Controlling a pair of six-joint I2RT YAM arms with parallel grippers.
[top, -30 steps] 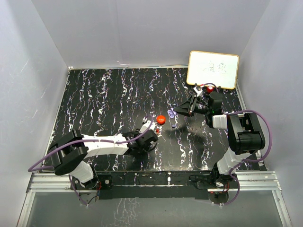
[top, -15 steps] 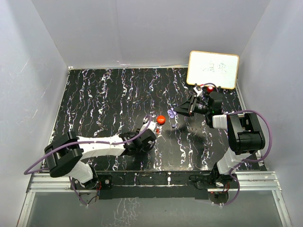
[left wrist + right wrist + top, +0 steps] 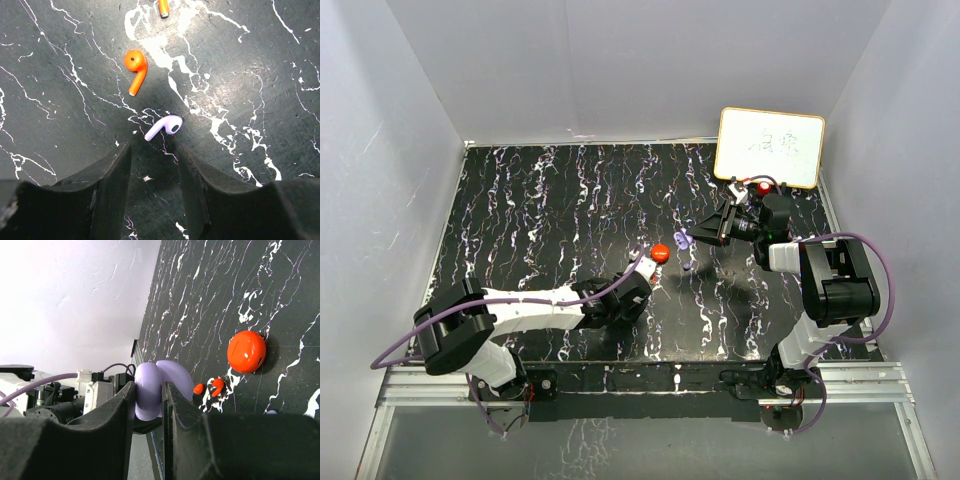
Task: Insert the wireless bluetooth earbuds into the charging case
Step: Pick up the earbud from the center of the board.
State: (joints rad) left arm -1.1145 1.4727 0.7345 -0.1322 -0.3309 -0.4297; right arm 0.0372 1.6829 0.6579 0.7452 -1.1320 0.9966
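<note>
While left gripper [image 3: 152,150] gapes low, small lavender plastic earbud [image 3: 165,127] just beyond its fingertips [image 3: 112,170], right gripper [image 3: 148,386] pinching rounded lavender plastic case [image 3: 175,376].

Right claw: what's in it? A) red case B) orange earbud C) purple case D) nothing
C: in the right wrist view the right claw is shut on the purple case, while the red case lies on the table.
</note>
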